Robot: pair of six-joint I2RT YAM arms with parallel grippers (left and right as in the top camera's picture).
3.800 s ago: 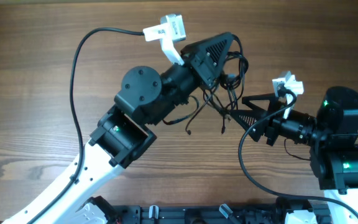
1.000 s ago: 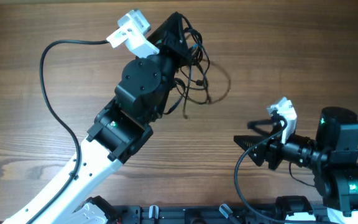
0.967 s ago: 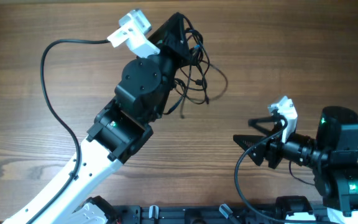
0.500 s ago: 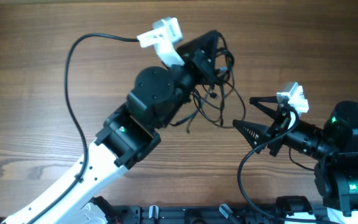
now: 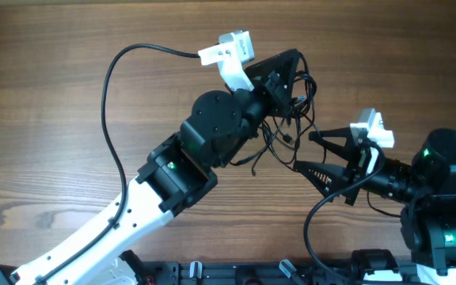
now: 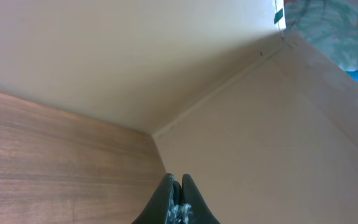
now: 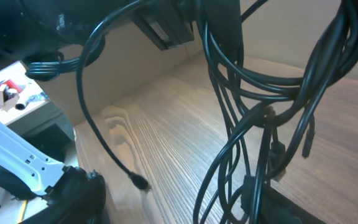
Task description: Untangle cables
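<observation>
Loosely, thin dark cables (image 5: 299,103) hang tangled from the clamped left hand (image 6: 176,180); right hand (image 5: 307,152) spread apart.

Brown wooden table (image 5: 46,95), grain running horizontally

Left gripper (image 5: 294,66) carried the cables (image 5: 286,131) rightward (toward the right gripper (image 5: 305,152))
</observation>
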